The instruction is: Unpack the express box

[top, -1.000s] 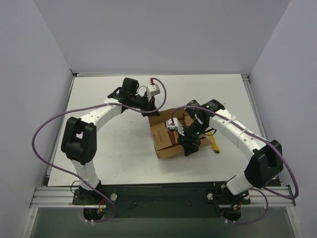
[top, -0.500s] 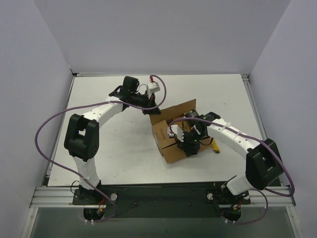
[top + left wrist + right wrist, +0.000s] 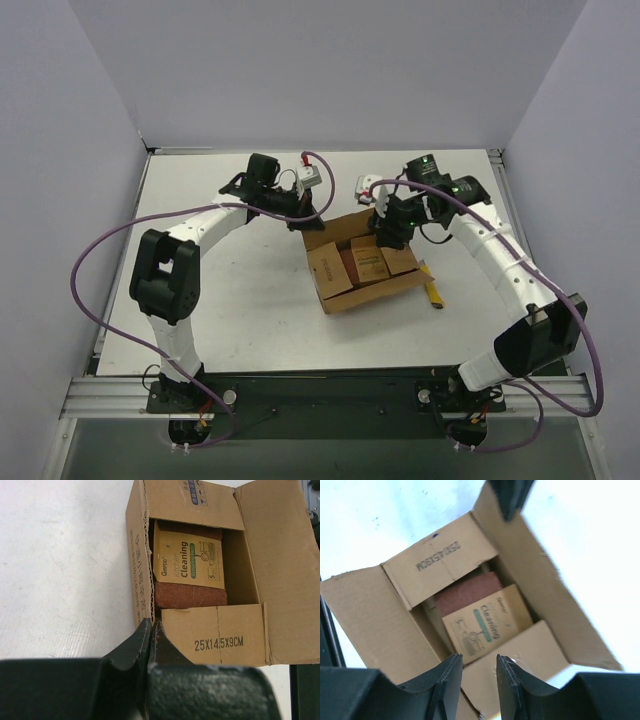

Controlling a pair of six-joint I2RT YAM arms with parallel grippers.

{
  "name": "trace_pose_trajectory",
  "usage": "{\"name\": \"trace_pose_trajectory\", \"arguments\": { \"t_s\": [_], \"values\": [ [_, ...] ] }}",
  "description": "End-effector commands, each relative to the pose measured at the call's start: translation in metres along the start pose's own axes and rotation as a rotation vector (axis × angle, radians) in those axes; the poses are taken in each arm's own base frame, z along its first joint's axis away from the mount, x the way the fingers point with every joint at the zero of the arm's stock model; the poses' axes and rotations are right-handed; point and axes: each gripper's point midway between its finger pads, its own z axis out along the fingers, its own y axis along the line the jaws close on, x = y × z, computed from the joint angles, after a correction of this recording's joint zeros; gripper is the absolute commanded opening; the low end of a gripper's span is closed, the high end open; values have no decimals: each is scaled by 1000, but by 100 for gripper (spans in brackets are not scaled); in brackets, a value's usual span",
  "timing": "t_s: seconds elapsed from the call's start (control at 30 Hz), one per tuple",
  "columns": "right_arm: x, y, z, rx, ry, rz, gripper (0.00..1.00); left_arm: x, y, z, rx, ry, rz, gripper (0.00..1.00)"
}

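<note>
express box (image 3: pixel 240 635) cut off at right, packet (image 3: pixel 189 565) partly covered

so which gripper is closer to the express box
Left. The left gripper pinches the edge of the express box at its side wall; the right gripper hovers open above the open top, not touching.

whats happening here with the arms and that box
Two robot arms are unpacking the express box, whose flaps are already open. The left gripper pinches the box's side wall at a corner, and the right gripper hovers open above the opening. A packet of scouring pads lies inside, not yet taken out.
</note>
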Motion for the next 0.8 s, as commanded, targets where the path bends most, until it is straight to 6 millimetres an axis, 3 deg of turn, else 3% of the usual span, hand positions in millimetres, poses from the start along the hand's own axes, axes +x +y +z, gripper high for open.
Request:
{"name": "trace_pose_trajectory", "arguments": {
  "t_s": [0.0,0.13,0.17,0.33,0.5,0.77],
  "values": [
    [5,5,-5,-81,14,-34,34,9,-4,-4,28,32,2,0],
    [12,-18,25,-78,48,-87,34,14,-8,-8,49,31,-40,0],
    [19,-19,36,-93,57,-107,35,15,-10,-8,53,30,-48,0],
    [18,-23,63,-119,-19,-231,41,19,-22,-9,96,28,-94,0],
    [21,-25,77,-124,-31,-292,53,23,-27,-9,110,47,-116,0],
    [31,-24,94,-159,-24,-324,53,27,-29,-5,119,57,-123,0]
  ]
}}
